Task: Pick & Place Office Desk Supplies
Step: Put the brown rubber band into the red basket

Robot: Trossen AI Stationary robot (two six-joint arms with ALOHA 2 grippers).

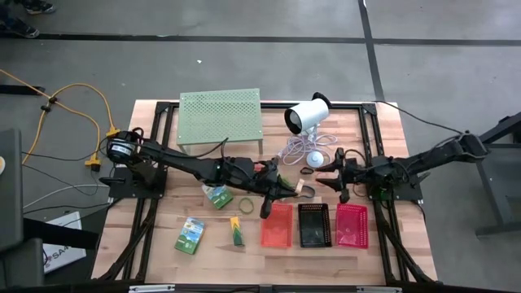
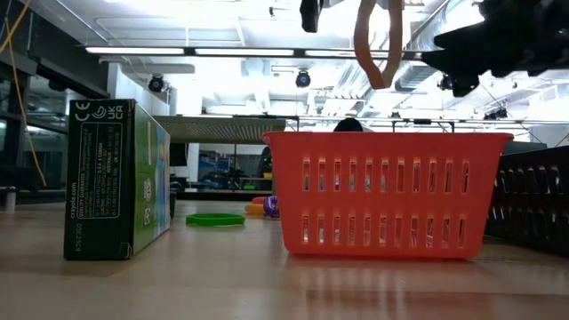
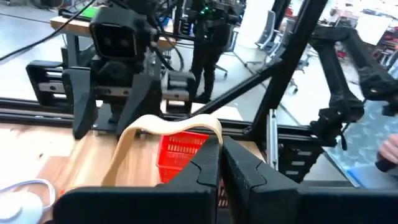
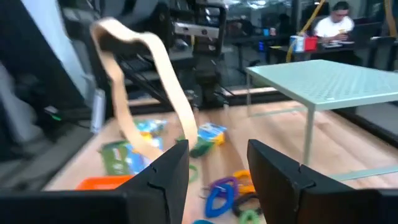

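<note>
My left gripper (image 1: 291,190) reaches level toward the table's right, shut on a tan-brown rubber band (image 3: 143,134) that dangles in the air (image 2: 378,44) higher than the red basket (image 1: 277,225). Facing it from the right, my right gripper (image 4: 217,168) stands open a little short of the band (image 4: 155,81), touching nothing. The black basket (image 1: 314,225) and pink basket (image 1: 352,225) stand to the red one's right. Green packs (image 1: 217,195) (image 1: 190,236) (image 1: 237,232) and a green loop (image 1: 245,203) lie on the table to the left. My left gripper pinches the band's upper end (image 3: 212,128) between its two shut fingers, which come in level from the table's left. The band droops from there as a slack loop (image 2: 373,62) and hangs clear of the table and the baskets.
The pale-green perforated stand (image 1: 220,118) and the white cylinder device (image 1: 308,115) with its cable stand at the far side. More coloured loops (image 4: 221,193) lie in the table's middle. A person sits in the room beyond (image 4: 333,22).
</note>
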